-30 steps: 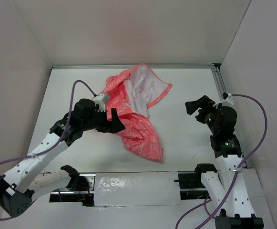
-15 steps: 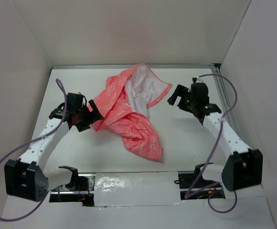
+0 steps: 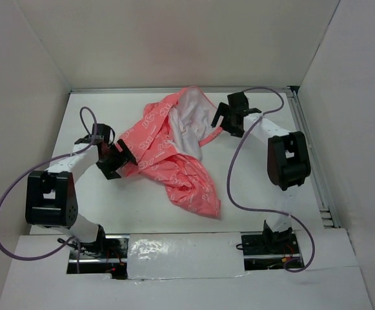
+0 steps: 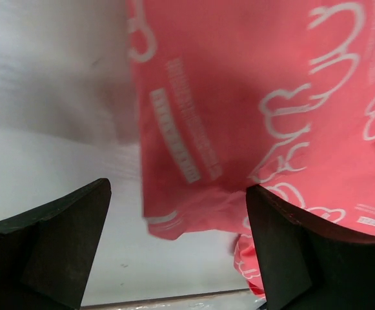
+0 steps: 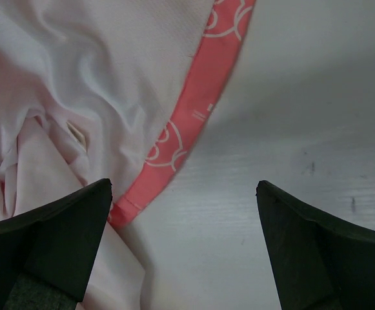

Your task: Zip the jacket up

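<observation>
The coral-pink jacket (image 3: 174,152) with white print lies crumpled in the middle of the white table, its whitish lining (image 3: 193,119) turned up at the back. My left gripper (image 3: 119,160) stands open at the jacket's left edge; in the left wrist view a pink sleeve cuff (image 4: 174,216) lies between the dark fingers (image 4: 51,245), untouched. My right gripper (image 3: 226,119) is open at the jacket's back right edge. The right wrist view shows the pink hem (image 5: 193,110) and lining (image 5: 77,84) just by the left finger (image 5: 58,232). The zipper is not visible.
White walls enclose the table (image 3: 264,181) on three sides. A metal rail (image 3: 310,155) runs along the right edge. A taped strip (image 3: 181,255) and both arm bases sit at the near edge. Purple cables (image 3: 235,174) loop from each arm.
Both arms have swung left and down. The left gripper has settled at the jacket's left edge, and the right gripper has moved left to its back right edge. The jacket has hardly shifted.
</observation>
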Robot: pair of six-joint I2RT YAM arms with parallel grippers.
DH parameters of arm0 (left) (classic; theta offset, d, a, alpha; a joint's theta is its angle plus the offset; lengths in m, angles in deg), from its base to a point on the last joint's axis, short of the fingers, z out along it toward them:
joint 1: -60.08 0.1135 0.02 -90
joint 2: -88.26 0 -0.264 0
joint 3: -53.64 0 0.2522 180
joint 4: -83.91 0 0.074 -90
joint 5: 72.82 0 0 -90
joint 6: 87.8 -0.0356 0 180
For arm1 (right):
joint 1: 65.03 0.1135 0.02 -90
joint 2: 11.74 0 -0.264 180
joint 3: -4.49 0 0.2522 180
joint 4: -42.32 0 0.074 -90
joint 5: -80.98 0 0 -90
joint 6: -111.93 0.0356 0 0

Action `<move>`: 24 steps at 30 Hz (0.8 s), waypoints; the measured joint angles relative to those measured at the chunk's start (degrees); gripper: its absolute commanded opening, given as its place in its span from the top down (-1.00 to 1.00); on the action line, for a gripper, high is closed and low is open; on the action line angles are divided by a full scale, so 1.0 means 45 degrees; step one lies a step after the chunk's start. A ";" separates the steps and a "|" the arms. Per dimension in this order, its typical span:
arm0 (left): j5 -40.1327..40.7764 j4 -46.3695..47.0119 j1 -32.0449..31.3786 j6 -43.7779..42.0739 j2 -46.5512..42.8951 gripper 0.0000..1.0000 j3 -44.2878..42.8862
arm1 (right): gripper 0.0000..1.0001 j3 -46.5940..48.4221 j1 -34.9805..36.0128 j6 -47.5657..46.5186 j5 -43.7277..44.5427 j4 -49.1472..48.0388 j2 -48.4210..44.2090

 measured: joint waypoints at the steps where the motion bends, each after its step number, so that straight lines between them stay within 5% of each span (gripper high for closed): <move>1: -0.0194 0.0257 -0.0019 -0.0078 0.0117 -0.63 -0.0005 | -0.99 0.0296 0.0097 0.0117 0.0024 0.0058 0.0369; 3: -0.0563 0.0695 -0.0019 -0.0257 0.0418 -0.34 -0.0102 | -0.99 0.0743 0.0272 0.0350 0.0058 0.0107 0.0981; 6: -0.0967 0.1103 -0.0024 -0.0500 0.0923 0.43 -0.0495 | -0.99 0.1064 0.0476 0.0699 0.0199 0.0248 0.1525; 7: -0.1054 0.1219 -0.0015 -0.0656 0.1039 0.93 -0.0651 | -0.99 0.1200 0.0529 0.0845 0.0238 0.0350 0.1671; 8: -0.1127 0.1302 0.0000 -0.0631 0.1122 1.00 -0.0806 | -0.99 0.1326 0.0563 0.0976 0.0253 0.0408 0.1802; 14: -0.1423 0.1768 0.0248 -0.0758 0.1205 1.00 -0.1277 | -0.94 0.1462 0.0636 0.1807 -0.0005 0.0423 0.2089; 18: -0.1593 0.1875 0.0622 -0.0753 0.0918 1.00 -0.1273 | -0.72 0.1462 0.0680 0.2341 -0.0238 0.0330 0.2317; 19: -0.1666 0.1938 0.0685 -0.0758 0.0758 1.00 -0.1273 | -0.48 0.1515 0.0690 0.2443 -0.0282 0.0248 0.2361; 21: -0.1734 0.2040 0.0826 -0.0772 0.0248 1.00 -0.1273 | -0.38 0.1608 0.0719 0.2754 -0.0374 0.0039 0.2511; 24: -0.1885 0.2118 0.0937 -0.0850 -0.0481 1.00 -0.1467 | 0.46 0.1836 0.0753 0.2958 -0.0471 -0.0262 0.2827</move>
